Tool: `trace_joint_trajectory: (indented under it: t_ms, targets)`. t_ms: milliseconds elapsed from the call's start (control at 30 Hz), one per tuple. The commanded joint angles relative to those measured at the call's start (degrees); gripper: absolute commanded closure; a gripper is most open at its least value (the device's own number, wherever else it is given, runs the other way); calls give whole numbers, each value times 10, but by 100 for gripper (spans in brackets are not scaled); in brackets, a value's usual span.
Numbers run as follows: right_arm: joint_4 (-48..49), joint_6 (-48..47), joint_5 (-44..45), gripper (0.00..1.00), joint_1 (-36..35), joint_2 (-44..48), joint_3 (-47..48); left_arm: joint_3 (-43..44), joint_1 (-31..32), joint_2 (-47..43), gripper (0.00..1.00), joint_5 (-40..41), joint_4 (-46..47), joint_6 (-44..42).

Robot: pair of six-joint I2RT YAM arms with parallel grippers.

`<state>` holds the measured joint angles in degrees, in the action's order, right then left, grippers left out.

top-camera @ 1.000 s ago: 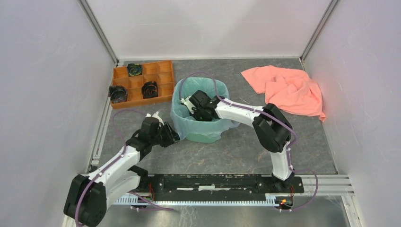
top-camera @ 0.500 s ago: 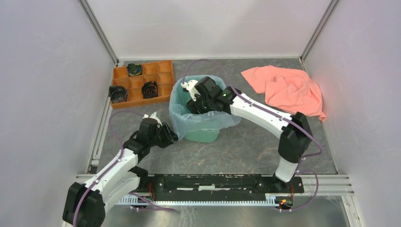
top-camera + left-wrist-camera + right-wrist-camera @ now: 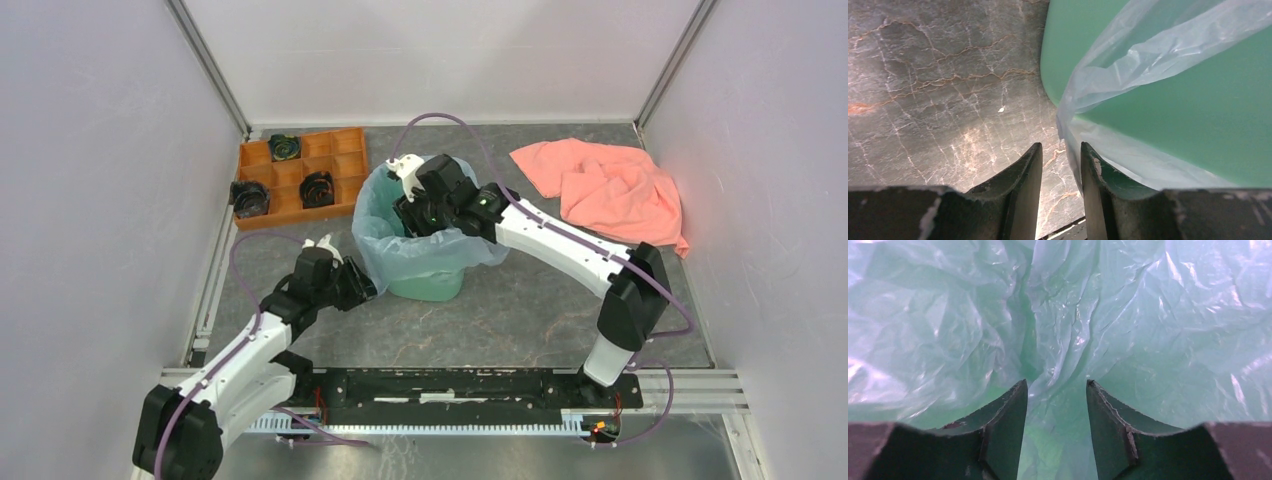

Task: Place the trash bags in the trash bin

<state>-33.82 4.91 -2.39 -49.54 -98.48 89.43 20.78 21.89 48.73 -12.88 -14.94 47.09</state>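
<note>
**Trash bag**, a pale translucent film, lines the mint-green trash bin near the middle of the table. Its mouth is folded out over the rim, its skirt hangs down the near and left walls, and its body is crumpled inside.

**Change over the last second:** the right gripper, which was sunk deep in the bin, now stands higher, by the far-left rim. Its jaws are well parted and empty, pointing down at the creased lining. This reads as a withdrawal after pressing the film down. The bag appears seated, so the task looks close to done.

**Left side:** the left gripper has not moved and sits low beside the bin's near-left corner. Its jaws are a narrow slot apart, with bare table showing through. The bag's hanging hem lies against one finger's inner side, not pinched.

**Arm pose:** the right arm reaches long across from its base. The left arm lies low, its forearm angled toward the bin.

**Surroundings:** the orange compartment tray and the salmon-pink cloth lie apart, to the rear.
</note>
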Motion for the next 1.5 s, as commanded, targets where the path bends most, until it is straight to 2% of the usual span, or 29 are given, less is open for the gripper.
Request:
trace_joint_trajectory:
  t_ms: [0,167,300,433,700,733,867,1033,1133,1233,1333,1467]
  targets:
    - [114,50,44,49,1,-21,-73,30,2,-18,58,-21,-8,6]
    - [160,85,83,49,-4,-11,-136,37,2,-48,57,-18,-29,6]
    - [150,81,140,31,-13,27,-136,39,2,-54,57,-9,-33,5]
    - [120,73,141,21,-14,51,-107,44,2,-53,57,17,-47,-5]
    - [133,80,124,10,-14,85,-129,56,2,-68,55,29,-76,-8]
    - [141,78,124,9,-13,85,-134,64,2,-76,53,30,-89,-6]
    - [132,71,110,11,-12,59,-119,104,2,-129,32,33,-162,11]
    - [199,84,44,4,-7,74,-158,177,2,-205,21,76,-276,12]
    - [179,101,11,2,-3,56,-139,231,2,-229,15,79,-313,12]
    - [152,109,36,2,-2,49,-126,272,2,-229,10,29,-292,1]
    - [117,113,52,2,-2,50,-103,306,2,-199,1,-65,-228,-10]
    - [57,100,67,2,-2,36,-59,338,2,-160,0,-178,-116,9]
